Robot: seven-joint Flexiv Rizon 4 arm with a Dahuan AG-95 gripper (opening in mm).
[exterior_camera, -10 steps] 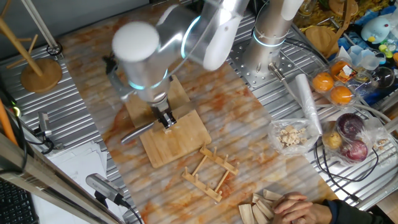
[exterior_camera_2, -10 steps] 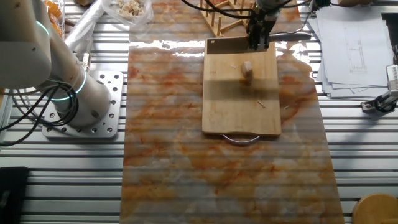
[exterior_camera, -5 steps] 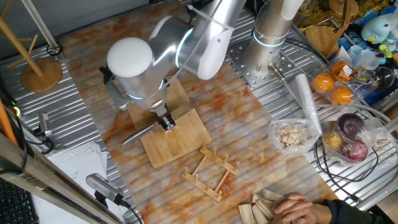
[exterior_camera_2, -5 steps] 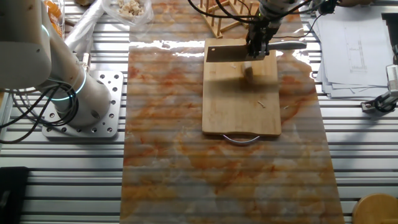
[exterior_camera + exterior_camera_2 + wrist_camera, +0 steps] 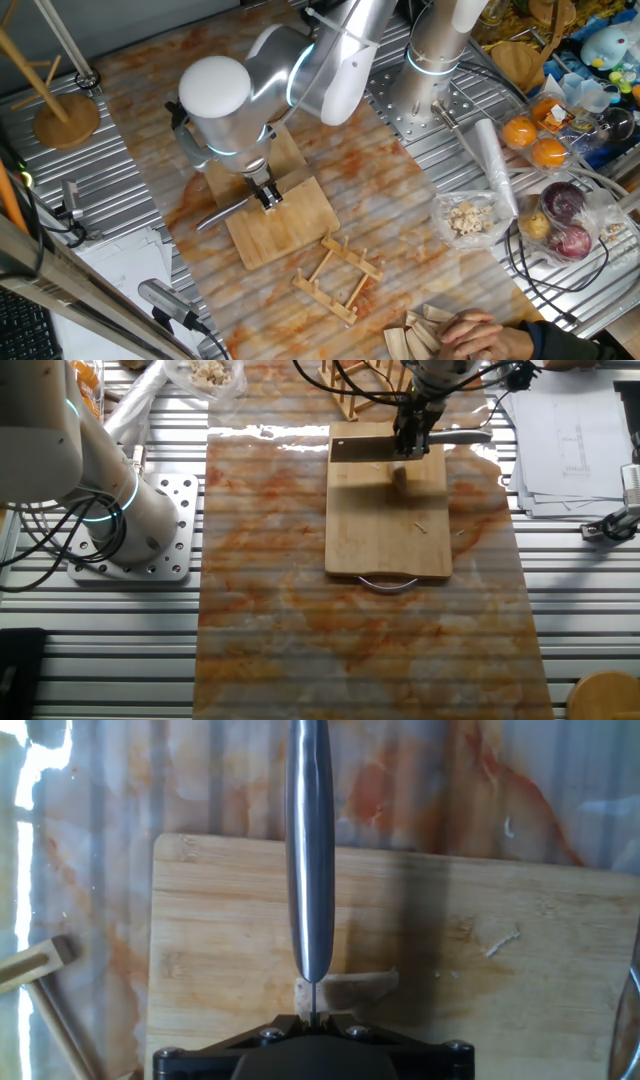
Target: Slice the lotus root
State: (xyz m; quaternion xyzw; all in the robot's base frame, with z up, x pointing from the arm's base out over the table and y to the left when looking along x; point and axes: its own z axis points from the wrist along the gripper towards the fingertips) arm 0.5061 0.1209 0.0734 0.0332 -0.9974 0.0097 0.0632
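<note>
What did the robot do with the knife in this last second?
The gripper, shut on the steel cleaver knife, lowered it a little toward the wooden cutting board, and the blade now hangs over the small pale lotus root piece. In the last half second it hardly moved. The lotus root, board and wooden rack stayed put.
</note>
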